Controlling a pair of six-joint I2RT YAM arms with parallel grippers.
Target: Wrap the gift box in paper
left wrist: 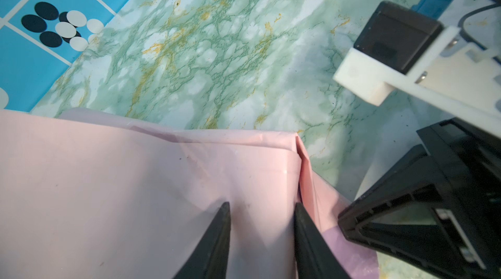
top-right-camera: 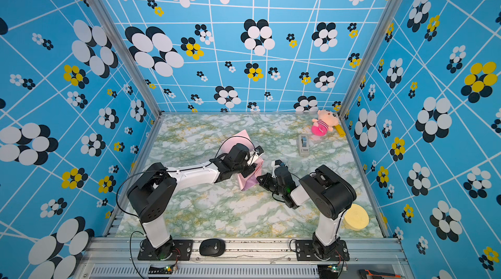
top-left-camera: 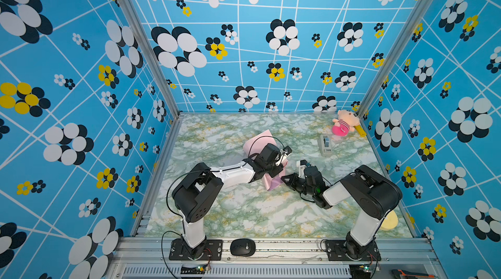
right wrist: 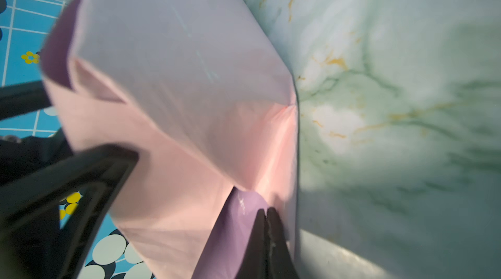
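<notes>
Robot lab test cell: aluminium frame posts [top-left-camera: 141,41] holding printed blue flower-pattern walls [top-left-camera: 81,74], marble-print tabletop [top-left-camera: 244,209], left arm [top-left-camera: 233,174] and right arm [top-left-camera: 363,226] bolted by black base plates [top-left-camera: 195,250] onto an aluminium rail [top-left-camera: 284,246], loose cables [top-left-camera: 165,250] and a lit circuit board [top-left-camera: 200,267] along the front

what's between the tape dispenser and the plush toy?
Nothing but bare table between the tape dispenser and the plush toy; both top views show it.
</notes>
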